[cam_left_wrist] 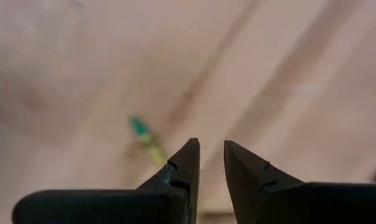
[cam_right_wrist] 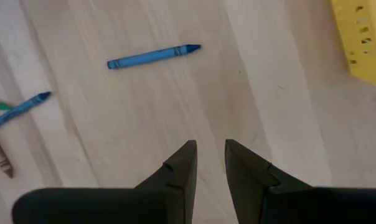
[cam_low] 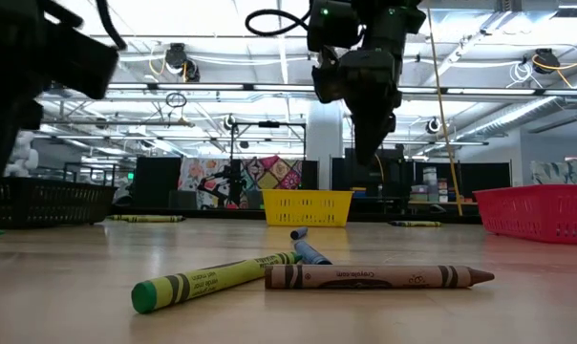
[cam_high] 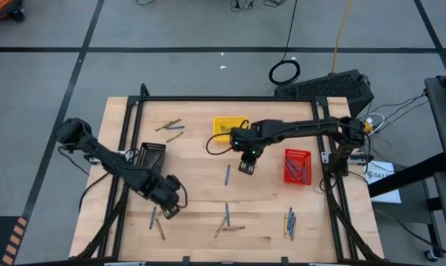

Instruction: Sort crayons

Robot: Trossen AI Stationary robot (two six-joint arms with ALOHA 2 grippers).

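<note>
Crayons lie scattered on the wooden table (cam_high: 201,185): a blue one (cam_high: 227,174) at the middle, a group (cam_high: 227,222) near the front, a few (cam_high: 289,222) at the front right, and more (cam_high: 171,127) at the far left. My left gripper (cam_high: 169,210) hovers at the front left, pointing steeply down; a green-yellow crayon (cam_left_wrist: 147,140) lies just beyond its tips (cam_left_wrist: 211,146). My right gripper (cam_high: 246,168) hovers at the middle, short of a blue crayon (cam_right_wrist: 154,56). Both grippers have their fingers a little apart with nothing between them.
A yellow tray (cam_high: 229,127) stands at the far middle. A red tray (cam_high: 297,166) holding crayons is at the right and a black tray (cam_high: 151,155) at the left. Close to the low camera lie a green-yellow crayon (cam_low: 212,280), a brown one (cam_low: 374,277) and a blue one (cam_low: 308,250).
</note>
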